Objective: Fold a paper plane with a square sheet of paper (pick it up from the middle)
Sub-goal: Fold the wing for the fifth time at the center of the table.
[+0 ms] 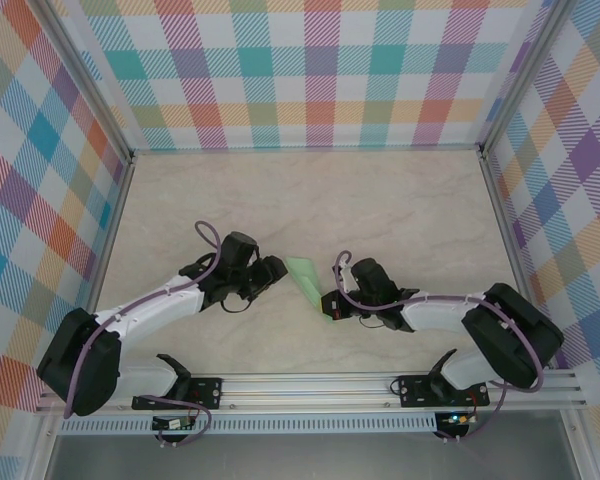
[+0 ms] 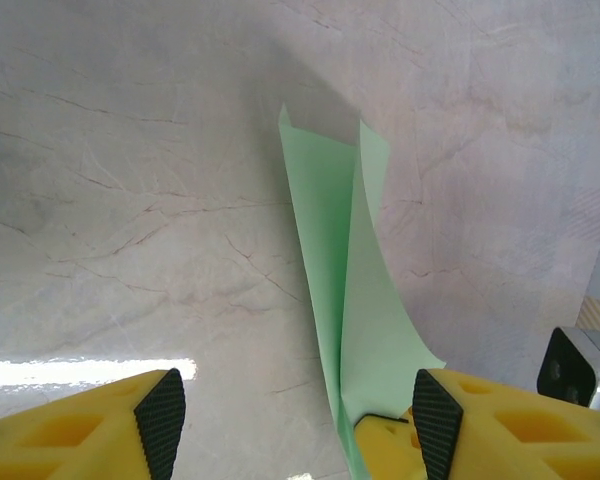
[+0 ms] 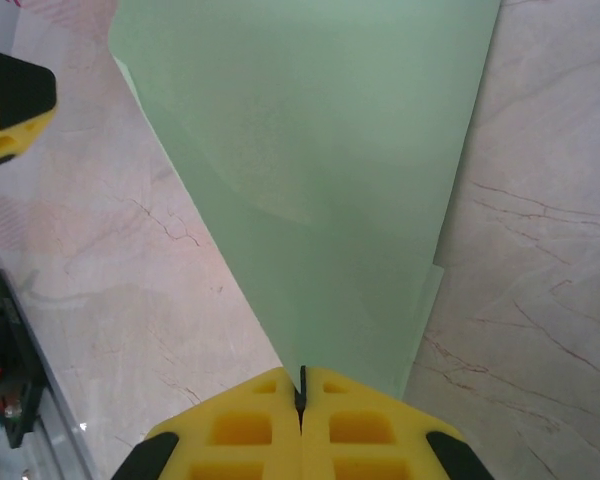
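The square sheet of paper (image 1: 306, 279) is pale green and folded into a slim pointed dart, like a paper plane. It is held up off the table between the two arms. My right gripper (image 1: 329, 306) is shut on its pointed tip (image 3: 302, 372), and the paper (image 3: 320, 170) fans out ahead of the fingers. My left gripper (image 1: 277, 269) stands open at the wide end. In the left wrist view the paper (image 2: 350, 260) rises edge-on in the gap of that gripper (image 2: 295, 420), close to the right-hand finger (image 2: 435, 420). I cannot tell whether it touches.
The marble-look table (image 1: 280, 190) is walled by checked panels (image 1: 320, 70) at the back and sides. An aluminium rail (image 1: 310, 385) with the arm bases runs along the near edge. A yellow finger of the left gripper (image 3: 10, 100) shows beside the paper's wide end.
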Tool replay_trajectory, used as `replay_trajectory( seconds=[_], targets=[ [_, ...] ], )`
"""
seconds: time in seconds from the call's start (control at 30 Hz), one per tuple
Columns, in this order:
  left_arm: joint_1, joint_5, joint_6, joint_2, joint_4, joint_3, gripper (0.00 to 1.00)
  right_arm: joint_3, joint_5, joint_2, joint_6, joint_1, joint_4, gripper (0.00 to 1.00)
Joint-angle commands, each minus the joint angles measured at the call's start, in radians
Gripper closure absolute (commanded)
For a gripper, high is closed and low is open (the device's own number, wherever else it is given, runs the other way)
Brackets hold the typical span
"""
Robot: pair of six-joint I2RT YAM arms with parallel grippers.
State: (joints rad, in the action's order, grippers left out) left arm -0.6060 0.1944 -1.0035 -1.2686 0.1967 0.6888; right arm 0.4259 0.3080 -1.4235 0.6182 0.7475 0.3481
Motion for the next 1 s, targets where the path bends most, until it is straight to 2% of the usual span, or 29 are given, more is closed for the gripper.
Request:
replay_trajectory(
  seconds=[0.0,0.23,0.73,0.97],
  targets=[
    [0.005,0.024,-0.01,-0.009,-0.051,-0.021,0.37,-0.001,0.081,-0.031,0.048,-0.016,0.056,1.0],
    [-0.001,0.043,-0.023,-0.029,-0.092,-0.038,0.38,-0.001,0.082,-0.082,0.09,-0.022,0.069,1.0],
    [-0.02,0.058,-0.015,-0.028,-0.18,-0.082,0.41,-0.007,0.247,-0.184,0.238,-0.084,0.217,0.99],
    [-0.031,0.078,-0.009,-0.029,-0.251,-0.104,0.45,-0.024,0.25,-0.2,0.305,-0.101,0.251,0.99]
  ],
)
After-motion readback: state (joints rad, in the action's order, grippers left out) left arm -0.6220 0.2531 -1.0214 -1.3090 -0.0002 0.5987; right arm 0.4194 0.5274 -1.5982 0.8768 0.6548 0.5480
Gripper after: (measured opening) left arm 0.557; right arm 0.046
